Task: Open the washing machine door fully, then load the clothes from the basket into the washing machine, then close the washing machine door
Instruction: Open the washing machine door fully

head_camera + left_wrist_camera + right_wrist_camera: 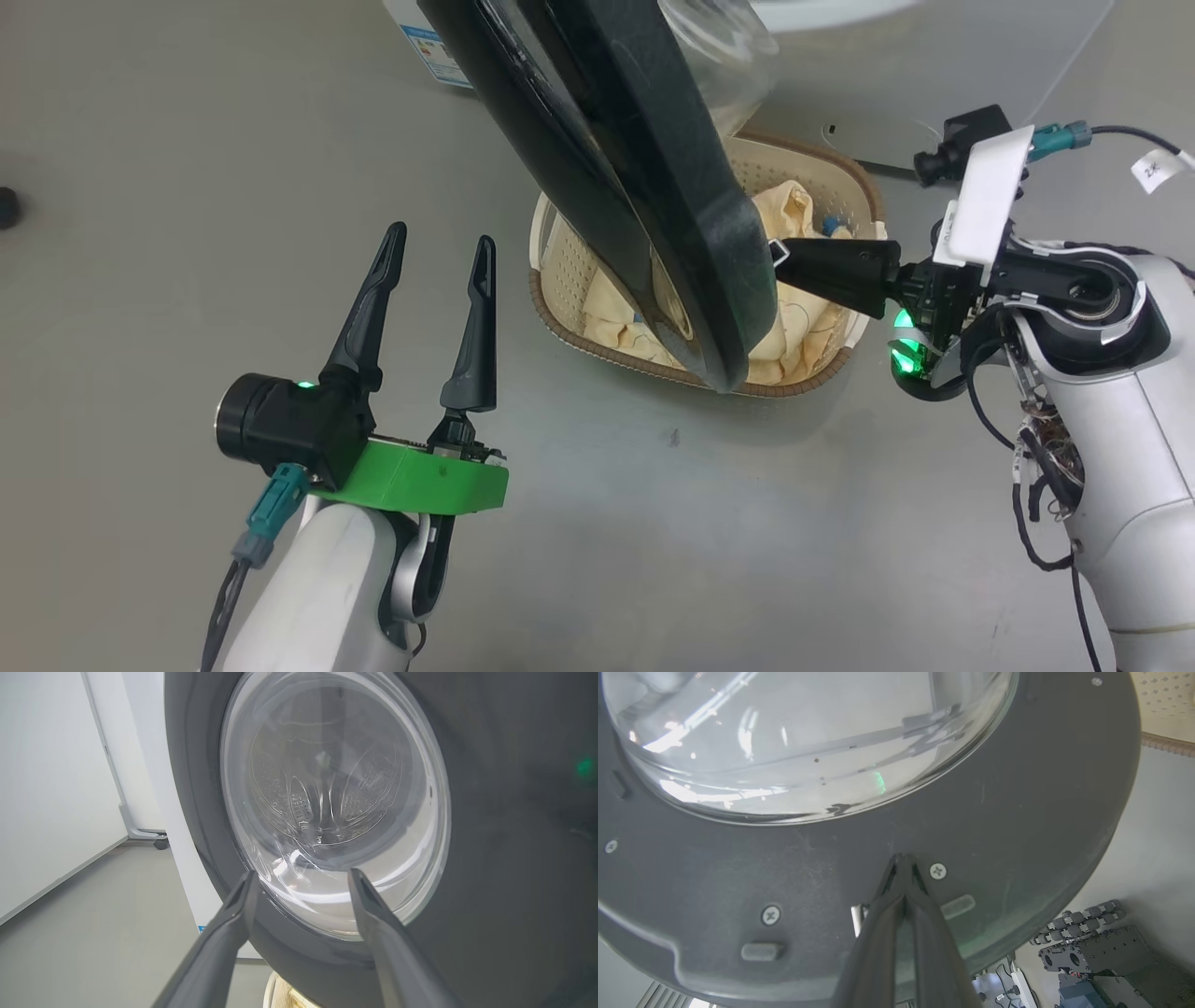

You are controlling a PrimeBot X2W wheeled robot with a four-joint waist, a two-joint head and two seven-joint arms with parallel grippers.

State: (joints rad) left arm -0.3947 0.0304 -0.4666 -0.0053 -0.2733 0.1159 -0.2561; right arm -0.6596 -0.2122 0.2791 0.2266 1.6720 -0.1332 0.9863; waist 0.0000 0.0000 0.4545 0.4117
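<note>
Site read as a lab or test room, not a home. Beside the washing machine stood plain white partition panels on a wheeled foot, and bare grey floor ran up to it. Near the washing machine, metal rig hardware and a power strip with cables lay on that floor.

Washing machine door across most of the basket (clothes partly beneath), open floor leftward.
</note>
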